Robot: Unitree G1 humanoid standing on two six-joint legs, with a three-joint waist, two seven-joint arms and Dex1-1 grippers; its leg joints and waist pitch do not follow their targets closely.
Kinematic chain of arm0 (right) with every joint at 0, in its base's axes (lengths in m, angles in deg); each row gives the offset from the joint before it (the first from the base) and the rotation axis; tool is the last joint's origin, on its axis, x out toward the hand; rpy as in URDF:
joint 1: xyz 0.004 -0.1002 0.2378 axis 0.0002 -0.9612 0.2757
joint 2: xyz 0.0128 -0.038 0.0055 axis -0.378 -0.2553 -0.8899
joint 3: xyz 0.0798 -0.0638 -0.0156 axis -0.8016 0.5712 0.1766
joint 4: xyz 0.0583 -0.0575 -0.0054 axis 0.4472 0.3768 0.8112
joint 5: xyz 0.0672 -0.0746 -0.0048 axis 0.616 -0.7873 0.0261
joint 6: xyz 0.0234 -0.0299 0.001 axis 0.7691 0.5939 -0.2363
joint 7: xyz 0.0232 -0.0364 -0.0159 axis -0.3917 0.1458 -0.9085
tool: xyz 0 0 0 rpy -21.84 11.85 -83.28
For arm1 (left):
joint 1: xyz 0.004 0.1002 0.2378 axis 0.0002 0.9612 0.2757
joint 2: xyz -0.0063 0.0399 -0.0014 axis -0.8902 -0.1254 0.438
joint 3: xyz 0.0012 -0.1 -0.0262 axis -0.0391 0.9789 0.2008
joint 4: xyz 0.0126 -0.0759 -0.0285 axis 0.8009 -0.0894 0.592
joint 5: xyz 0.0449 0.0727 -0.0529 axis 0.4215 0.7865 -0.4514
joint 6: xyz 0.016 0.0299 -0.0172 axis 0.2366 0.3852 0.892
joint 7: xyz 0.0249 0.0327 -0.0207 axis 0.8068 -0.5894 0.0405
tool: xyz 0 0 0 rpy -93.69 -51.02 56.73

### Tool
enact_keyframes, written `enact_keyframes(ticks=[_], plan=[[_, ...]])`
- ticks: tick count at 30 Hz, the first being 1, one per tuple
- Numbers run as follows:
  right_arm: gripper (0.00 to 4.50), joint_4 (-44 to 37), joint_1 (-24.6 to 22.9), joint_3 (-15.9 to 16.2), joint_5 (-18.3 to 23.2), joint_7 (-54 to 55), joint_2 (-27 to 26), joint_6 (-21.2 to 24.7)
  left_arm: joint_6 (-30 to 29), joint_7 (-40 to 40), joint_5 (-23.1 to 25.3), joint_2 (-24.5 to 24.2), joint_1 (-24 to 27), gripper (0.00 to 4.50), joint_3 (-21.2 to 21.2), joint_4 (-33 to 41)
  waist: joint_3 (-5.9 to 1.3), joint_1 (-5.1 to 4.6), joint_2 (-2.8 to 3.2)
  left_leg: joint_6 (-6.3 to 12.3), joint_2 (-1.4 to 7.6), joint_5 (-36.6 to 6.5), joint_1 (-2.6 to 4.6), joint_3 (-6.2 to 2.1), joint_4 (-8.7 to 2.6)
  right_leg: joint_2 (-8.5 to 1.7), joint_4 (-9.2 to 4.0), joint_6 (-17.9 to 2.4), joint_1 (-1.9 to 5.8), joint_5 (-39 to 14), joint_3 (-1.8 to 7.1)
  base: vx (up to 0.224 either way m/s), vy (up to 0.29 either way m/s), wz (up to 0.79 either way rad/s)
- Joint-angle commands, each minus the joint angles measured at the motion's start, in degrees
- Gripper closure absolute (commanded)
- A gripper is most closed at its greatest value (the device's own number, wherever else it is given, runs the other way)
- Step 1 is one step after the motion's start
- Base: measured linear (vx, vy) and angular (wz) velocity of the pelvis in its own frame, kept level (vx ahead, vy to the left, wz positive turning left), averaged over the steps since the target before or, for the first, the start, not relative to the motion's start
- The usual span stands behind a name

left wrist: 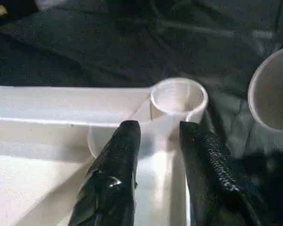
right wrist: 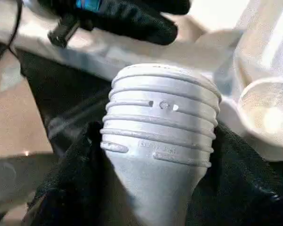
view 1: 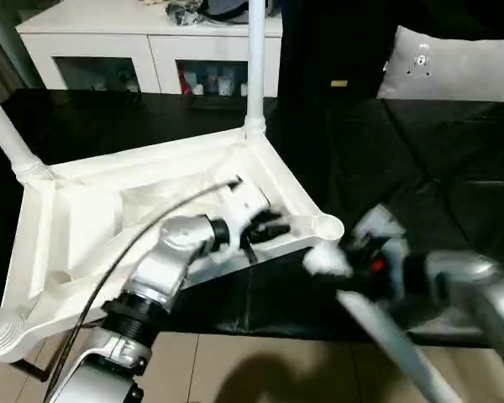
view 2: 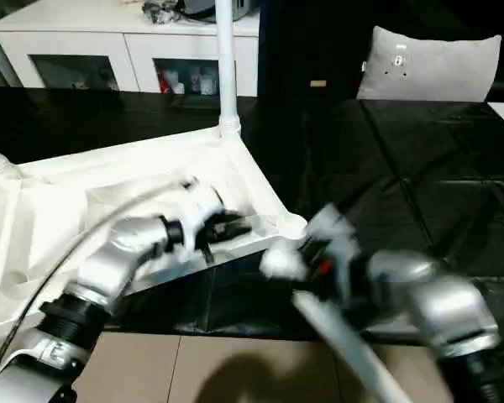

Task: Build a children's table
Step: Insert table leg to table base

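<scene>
Centre-left we see the upturned tabletop (view 1: 151,210) on the black counter (view 1: 428,168), two legs (view 1: 256,59) standing in its far sockets, a white cabinet (view 1: 109,50) behind. Our left hand (left wrist: 155,155) hangs partly open, empty, at the near-right socket (left wrist: 177,96). Our right hand (right wrist: 155,188), lower right, grips a loose leg (right wrist: 160,136).

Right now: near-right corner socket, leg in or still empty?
Empty. The socket shows an open round mouth; the leg sits in the right gripper, threaded end just short of it.
</scene>
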Motion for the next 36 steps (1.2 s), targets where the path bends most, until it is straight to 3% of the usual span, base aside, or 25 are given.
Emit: enact_keyframes(ticks=[1, 3, 4, 6, 8, 12, 13, 20, 22, 23, 26, 31, 34, 36], plan=[[1.75, -1.12, 0.92, -2.16, 2.03, 0.44, -0.84, 0.10, -1.31, -0.67, -1.68, 0.20, -1.05, 2.57, 1.75, 1.39, -3.79, 0.41, -0.97, 4.77, 1.28, -1.69, -1.26, -0.32, -3.45, -3.15, -3.98, -3.20, 4.43, -16.31, 3.56, 0.000, 0.000, 0.00], [1.75, -0.96, 1.29, -3.52, 3.23, 1.18, -1.90, 0.61, -2.36, -1.01, -2.92, 0.68, -1.08, 2.45, 2.86, 1.93, -3.83, 0.39, -0.86, 4.87, 1.41, -1.18, -1.19, -0.36, -3.43, -3.08, -3.91, -3.34, 4.31, -15.73, 3.60, 0.000, 0.000, 0.00], [1.75, -0.43, 2.27, -7.04, 6.92, 2.86, -4.75, 1.46, -4.25, -1.40, -5.35, 1.66, -1.05, 2.35, 4.48, 2.83, -3.84, 0.38, -0.87, 4.88, 1.46, -0.79, -1.16, -0.38, -3.41, -3.11, -3.77, -3.65, 4.31, -15.13, 3.65, 0.000, 0.000, 0.00], [1.75, 0.15, 3.42, -10.33, 10.37, 4.44, -7.34, 2.59, -5.88, -1.51, -7.05, 2.30, -0.95, 2.30, 5.48, 3.54, -3.96, 0.36, -0.92, 5.00, 1.56, -0.36, -1.08, -0.38, -3.42, -3.18, -3.62, -4.80, 4.25, -14.17, 3.66, 0.000, 0.000, 0.00], [1.75, 0.28, 3.69, -11.11, 11.14, 4.86, -7.93, 2.79, -6.33, -1.44, -7.40, 2.39, -0.87, 2.27, 5.60, 3.73, -3.95, 0.40, -0.80, 5.11, 1.62, 0.09, -1.08, -0.41, -3.44, -3.19, -3.46, -5.19, 4.22, -13.63, 3.75, 0.000, 0.000, 0.00], [1.75, 1.57, 5.34, -15.51, 15.04, 6.92, -10.71, 4.42, -8.44, -1.45, -9.12, 2.94, -0.62, 2.27, 6.31, 4.44, -3.97, 0.50, -0.71, 5.02, 1.48, 0.56, -1.03, -0.31, -3.44, -3.21, -3.52, -4.74, 4.24, -14.06, 3.77, 0.000, 0.000, 0.00], [1.75, 2.64, 6.26, -17.91, 16.78, 8.35, -11.71, 5.22, -9.59, -1.77, -9.90, 3.18, -0.75, 2.27, 6.88, 4.78, -3.95, 0.54, -0.68, 4.81, 1.46, 0.61, -1.03, -0.31, -3.40, -3.14, -3.62, -4.48, 4.23, -14.34, 3.70, 0.000, 0.000, 0.00], [1.76, 4.07, 7.65, -21.69, 19.99, 11.27, -13.06, 6.91, -11.98, -2.47, -12.33, 3.84, -1.11, 2.27, 8.61, 5.60, -3.97, 0.83, -0.65, 4.12, 1.32, 0.94, -1.09, -0.24, -3.41, -3.13, -3.59, -4.09, 4.36, -14.09, 3.71, 0.000, 0.000, 0.00], [1.76, 7.13, 10.66, -27.30, 24.48, 15.19, -14.64, 7.95, -14.33, -2.93, -15.38, 4.50, -1.90, 2.27, 10.50, 6.19, -4.01, 0.73, -0.61, 3.94, 1.30, 0.61, -0.96, -0.20, -3.47, -3.17, -3.70, -4.08, 4.24, -14.82, 3.64, 0.000, 0.000, 0.00], [1.76, 7.40, 10.96, -27.80, 24.76, 15.61, -14.78, 7.99, -14.65, -2.87, -15.73, 4.61, -1.96, 2.09, 10.72, 6.31, -4.00, 0.78, -0.58, 3.85, 1.24, 0.42, -0.99, -0.15, -3.46, -3.21, -3.78, -4.20, 4.22, -15.25, 3.65, 0.000, 0.000, 0.00], [1.76, 8.67, 12.59, -29.27, 22.80, 17.56, -15.62, 2.99, -16.27, -2.70, -18.83, 5.46, -2.46, 1.85, 12.48, 7.54, -3.97, 0.96, -0.60, 3.36, 1.27, 0.79, -0.97, -0.12, -3.46, -3.13, -3.81, -3.73, 4.19, -15.25, 3.61, 0.000, 0.000, 0.00], [1.76, 9.13, 14.87, -30.52, 21.07, 19.06, -16.83, -4.13, -19.70, -2.45, -23.79, 7.20, -2.98, 1.44, 14.20, 10.92, -4.03, 1.01, -0.65, 3.70, 1.32, 1.58, -1.01, -0.09, -3.42, -3.11, -3.48, -4.62, 4.15, -13.59, 3.66, 0.000, 0.000, 0.00], [1.76, 8.71, 15.64, -29.82, 19.80, 19.64, -17.37, -5.71, -21.67, -2.26, -25.28, 8.01, -2.97, 1.12, 13.49, 12.63, -4.00, 1.21, -0.82, 3.98, 1.33, 2.03, -1.05, -0.01, -3.38, -3.08, -3.30, -4.56, 4.22, -13.59, 3.75, 0.000, 0.000, 0.00], [1.76, 9.46, 17.26, -29.60, 18.11, 22.03, -18.83, -8.66, -23.63, -1.13, -25.29, 8.27, -2.31, 0.99, 10.69, 14.15, -3.99, 1.21, -0.77, 3.91, 1.40, 2.38, -1.07, -0.07, -3.45, -3.13, -3.22, -4.61, 4.15, -13.76, 3.76, 0.000, 0.000, 0.00]])
